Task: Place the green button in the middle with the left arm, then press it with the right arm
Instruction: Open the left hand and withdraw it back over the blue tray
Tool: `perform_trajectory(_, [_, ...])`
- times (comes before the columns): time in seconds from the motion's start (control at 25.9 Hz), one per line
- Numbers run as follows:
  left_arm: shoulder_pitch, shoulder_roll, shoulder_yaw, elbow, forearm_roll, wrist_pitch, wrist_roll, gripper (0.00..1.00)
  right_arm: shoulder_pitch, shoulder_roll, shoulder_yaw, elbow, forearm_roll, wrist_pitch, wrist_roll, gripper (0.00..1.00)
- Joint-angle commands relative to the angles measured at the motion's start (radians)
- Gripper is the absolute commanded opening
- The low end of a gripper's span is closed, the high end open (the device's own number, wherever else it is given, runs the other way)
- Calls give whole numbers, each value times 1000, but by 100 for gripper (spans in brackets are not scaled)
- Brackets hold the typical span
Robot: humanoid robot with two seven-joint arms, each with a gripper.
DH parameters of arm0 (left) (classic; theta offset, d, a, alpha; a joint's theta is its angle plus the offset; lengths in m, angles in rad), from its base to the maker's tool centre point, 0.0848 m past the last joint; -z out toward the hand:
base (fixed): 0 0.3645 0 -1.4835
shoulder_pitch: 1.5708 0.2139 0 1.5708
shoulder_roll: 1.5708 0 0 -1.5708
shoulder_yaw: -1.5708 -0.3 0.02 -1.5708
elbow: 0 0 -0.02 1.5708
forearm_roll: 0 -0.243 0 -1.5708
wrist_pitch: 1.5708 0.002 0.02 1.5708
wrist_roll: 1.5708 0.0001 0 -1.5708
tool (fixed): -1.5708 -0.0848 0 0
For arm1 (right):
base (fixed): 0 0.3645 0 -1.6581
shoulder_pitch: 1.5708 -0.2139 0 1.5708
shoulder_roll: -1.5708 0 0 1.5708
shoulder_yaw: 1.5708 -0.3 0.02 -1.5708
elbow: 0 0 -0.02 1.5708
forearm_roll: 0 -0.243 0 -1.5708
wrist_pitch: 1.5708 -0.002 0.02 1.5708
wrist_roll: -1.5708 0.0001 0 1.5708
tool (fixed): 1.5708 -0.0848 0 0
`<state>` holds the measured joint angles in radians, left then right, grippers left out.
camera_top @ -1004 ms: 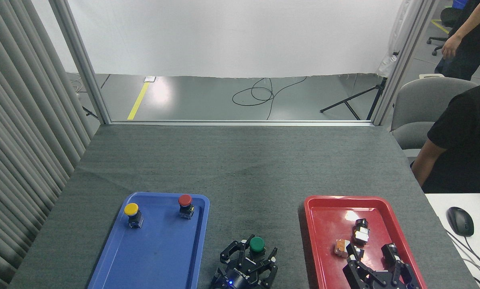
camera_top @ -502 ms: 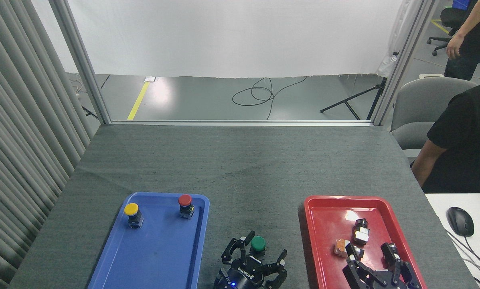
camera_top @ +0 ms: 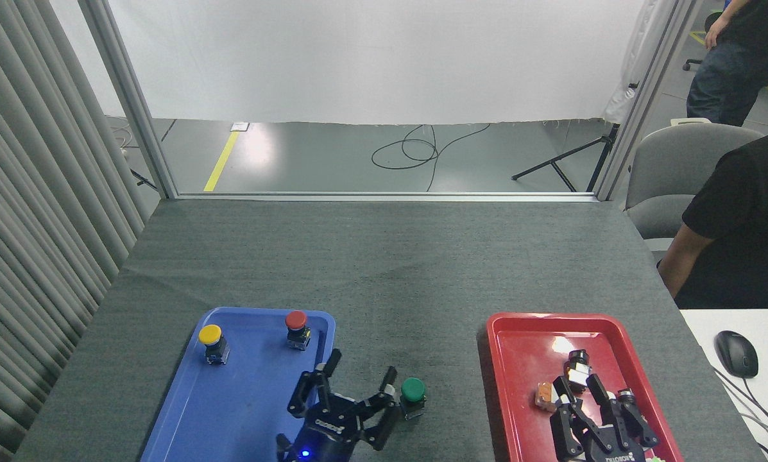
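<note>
The green button (camera_top: 413, 390) is standing upright on the dark grey cloth of the surface (camera_top: 384, 269), in the bare strip between the blue tray (camera_top: 185, 410) and the red tray (camera_top: 525, 340), close to the near edge. Nothing is gripping it.

The left end effector (camera_top: 348, 391) is just to the left of the green button with its black fingers (camera_top: 308, 388) splayed wide apart, reaching partly over the right rim of the blue tray. One fingertip shows right beside the button's body in the picture; how high it is, and whether it is actually touching, is hard to tell from here. Between the fingers there is nothing. A blue light is glowing on its base at the bottom of the view.

The right end effector (camera_top: 582, 401) is hovering over the near part of the red tray, fingers spread and pointing away from the robot, gripping nothing. Its fingertips are well above the small switch parts in that tray: a black-and-silver switch body (camera_top: 577, 366) and a small orange-brown piece (camera_top: 543, 394) to its left.

In the blue tray, the yellow button (camera_top: 210, 342) and the red button (camera_top: 296, 327) are standing upright near the far end, well apart from each other.

To the right, a person in a black shirt (camera_top: 743, 224) is sitting beside the surface near a grey chair (camera_top: 672, 167), and a computer mouse (camera_top: 736, 353) is resting on a white desk (camera_top: 704, 327).
</note>
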<state>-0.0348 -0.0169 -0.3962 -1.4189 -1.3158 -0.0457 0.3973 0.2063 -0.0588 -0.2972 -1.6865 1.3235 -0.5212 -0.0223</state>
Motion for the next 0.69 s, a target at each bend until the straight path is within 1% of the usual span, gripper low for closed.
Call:
perform_trajectory(0.0, [90, 57, 149, -95, 122, -3, 0, 99, -30, -4, 90, 5, 28, -22, 4, 21])
perform_trajectory(0.08, [136, 92, 211, -118, 194, -5, 0, 99, -53, -6, 176, 10, 100, -19, 2, 17])
perform_trajectory(0.12, [153, 114, 232, -129, 219, -13, 0, 99, -65, -4, 204, 13, 140, -16, 1, 17])
perform_trajectory(0.19, [181, 146, 261, -147, 248, -23, 0, 99, -94, 11, 225, 27, 204, -8, 1, 17])
perform_trajectory(0.23, [191, 150, 269, -157, 250, -23, 0, 99, -111, 20, 230, 41, 232, -3, 2, 17])
perform_trajectory(0.27, [200, 150, 270, -160, 250, -23, 0, 99, -125, 42, 236, 59, 250, 4, 2, 17])
perform_trajectory(0.35, [210, 150, 270, -166, 250, -22, 0, 99, -142, 71, 242, 114, 264, 20, 2, 16])
perform_trajectory(0.39, [211, 150, 270, -166, 251, -20, 0, 99, -143, 73, 243, 131, 264, 27, 1, 13])
perform_trajectory(0.66, [214, 146, 270, -166, 251, -22, -14, 99, -142, 83, 260, 168, 266, 33, -2, 13])
